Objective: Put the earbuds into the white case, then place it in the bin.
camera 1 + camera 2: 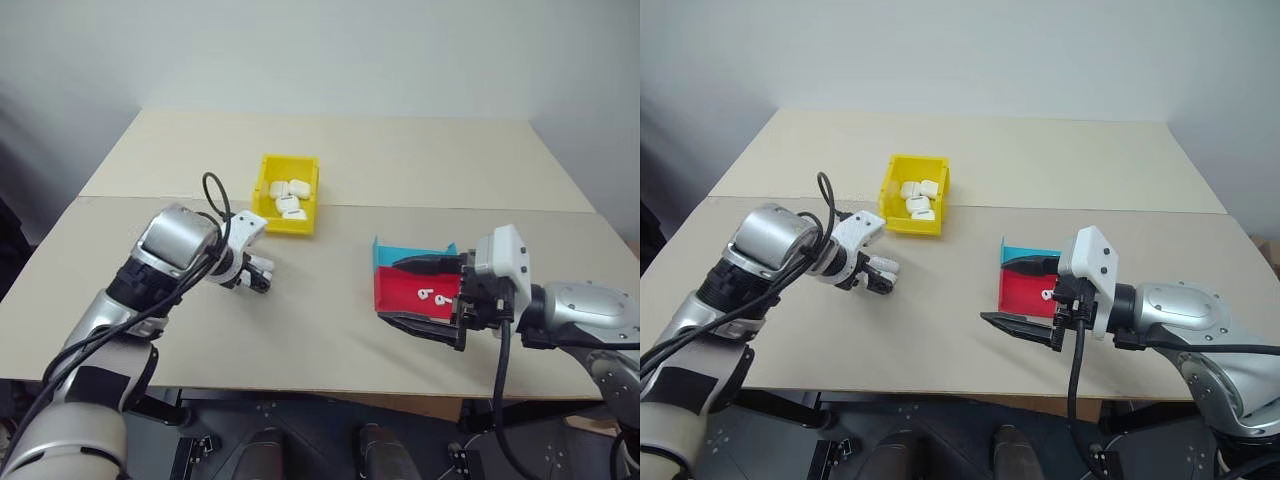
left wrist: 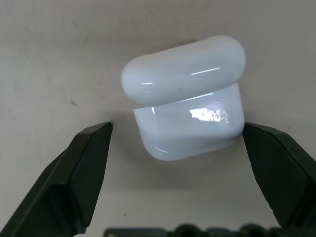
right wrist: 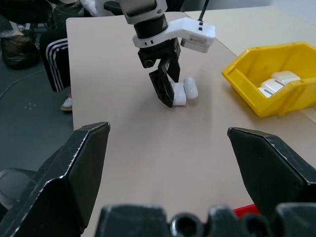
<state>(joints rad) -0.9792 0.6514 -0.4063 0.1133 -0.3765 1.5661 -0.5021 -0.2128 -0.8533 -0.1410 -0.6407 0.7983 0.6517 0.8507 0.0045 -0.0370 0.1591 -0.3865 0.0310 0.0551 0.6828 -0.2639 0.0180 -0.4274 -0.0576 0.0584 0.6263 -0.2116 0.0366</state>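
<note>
The white case [image 2: 190,111] lies on the table with its lid flipped open. My left gripper [image 2: 177,129] points down at it, open, one finger on each side of it; the right wrist view shows this case [image 3: 185,91] beside that gripper's fingers [image 3: 165,89]. Two tiny white earbuds [image 1: 425,294] lie on the red part of a flat red and teal tray [image 1: 395,285]. My right gripper [image 1: 392,292] hangs level over that tray, open, with nothing between its fingers. The yellow bin [image 1: 268,190] stands beyond the left gripper.
Several more white cases [image 1: 288,195] lie inside the yellow bin. The tan table has a seam across its middle [image 1: 450,208], with bare surface between the two grippers. A person's leg in striped trousers [image 3: 57,59] is beyond the table's edge.
</note>
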